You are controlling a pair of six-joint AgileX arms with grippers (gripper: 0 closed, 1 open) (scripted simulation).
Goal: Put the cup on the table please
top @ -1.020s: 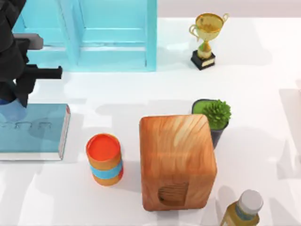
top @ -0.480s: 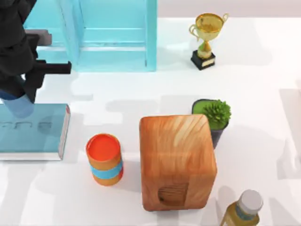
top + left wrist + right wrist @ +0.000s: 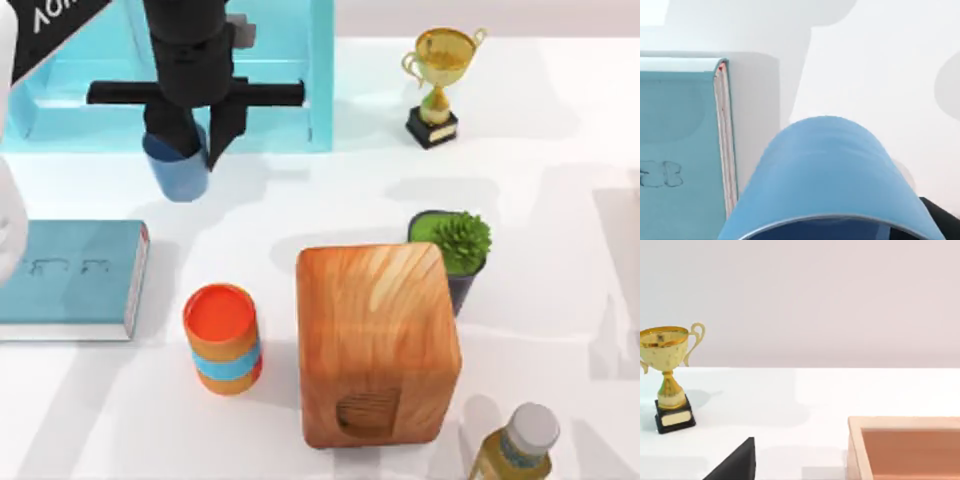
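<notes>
Left gripper [image 3: 192,150], now moved rightward off the book [image 3: 70,278], clamped on the half-hidden cup [image 3: 180,172].

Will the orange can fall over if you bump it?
Probably not from a light bump: the orange can stands upright on the table, short and wide. It likely feels stiff. Knocked flat, its round side would probably let it roll.

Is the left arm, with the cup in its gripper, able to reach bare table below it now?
Probably yes. The left gripper holds the cup over bare table, between the shelf and the book. Nothing stands under it.
</notes>
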